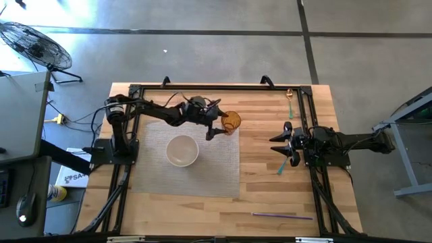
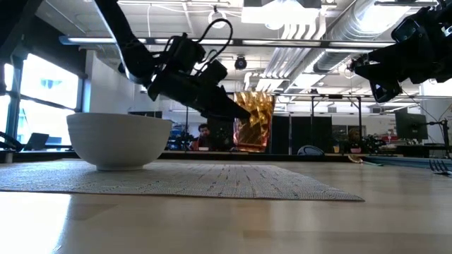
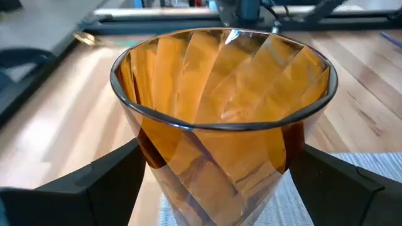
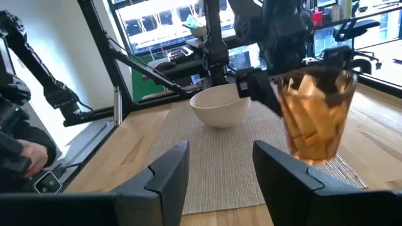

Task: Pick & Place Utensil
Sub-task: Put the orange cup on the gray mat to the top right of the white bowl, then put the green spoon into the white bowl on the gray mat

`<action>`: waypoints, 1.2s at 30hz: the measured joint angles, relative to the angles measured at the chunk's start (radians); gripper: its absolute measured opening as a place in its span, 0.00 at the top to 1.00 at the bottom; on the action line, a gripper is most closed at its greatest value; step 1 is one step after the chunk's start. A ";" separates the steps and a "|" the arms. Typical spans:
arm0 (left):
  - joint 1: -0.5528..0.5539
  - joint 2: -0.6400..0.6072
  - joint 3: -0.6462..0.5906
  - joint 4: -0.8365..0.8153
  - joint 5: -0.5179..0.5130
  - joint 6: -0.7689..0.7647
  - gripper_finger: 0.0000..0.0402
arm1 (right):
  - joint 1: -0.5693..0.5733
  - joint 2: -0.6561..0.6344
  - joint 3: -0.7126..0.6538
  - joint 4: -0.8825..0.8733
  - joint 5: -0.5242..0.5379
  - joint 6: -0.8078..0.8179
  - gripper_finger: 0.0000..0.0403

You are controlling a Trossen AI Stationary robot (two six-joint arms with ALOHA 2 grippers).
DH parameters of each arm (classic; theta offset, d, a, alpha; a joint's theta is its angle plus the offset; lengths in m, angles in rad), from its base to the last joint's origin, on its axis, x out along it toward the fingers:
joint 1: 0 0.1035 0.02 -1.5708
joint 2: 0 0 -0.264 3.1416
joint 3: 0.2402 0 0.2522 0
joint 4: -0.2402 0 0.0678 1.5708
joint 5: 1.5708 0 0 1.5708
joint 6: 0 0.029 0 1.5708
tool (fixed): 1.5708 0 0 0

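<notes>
An amber faceted glass (image 1: 231, 121) is held upright in the air above the far right corner of the grey mat (image 1: 216, 172). My left gripper (image 1: 219, 128) reaches it from the left and is shut on it. In the left wrist view the glass (image 3: 220, 119) fills the space between the fingers. My right gripper (image 1: 282, 143) hovers open over the right part of the table, and in its own view (image 4: 220, 182) nothing lies between its fingers. A teal utensil (image 1: 281, 167) lies flat on the wood just near of it. A white bowl (image 1: 182, 150) sits on the mat. My left gripper pinches the glass between its two fingers, one on each side of the outer wall (image 3: 147, 157), well below the rim. The fingers (image 2: 212, 106) come slanting down from the table's left. The glass stays upright; its base (image 4: 314, 160) is clear of the mat.
A gold spoon (image 1: 289, 98) lies near the far right corner and a purple utensil (image 1: 282, 215) near the near edge. Black frame rails (image 1: 317, 182) run along the table's sides. Bare wood (image 1: 260, 155) lies between the mat and my right gripper.
</notes>
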 joint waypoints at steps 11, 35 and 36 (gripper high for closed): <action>-0.023 0.046 0.002 0.015 -0.042 -0.036 0.11 | 0.000 0.000 0.000 0.000 0.000 0.000 0.58; -0.022 -0.034 0.002 -0.243 -0.101 0.001 0.01 | 0.000 0.000 0.000 0.000 0.000 0.000 0.58; -0.022 -0.041 0.002 -0.254 -0.112 0.005 0.01 | 0.000 0.000 0.000 0.000 0.000 0.000 0.58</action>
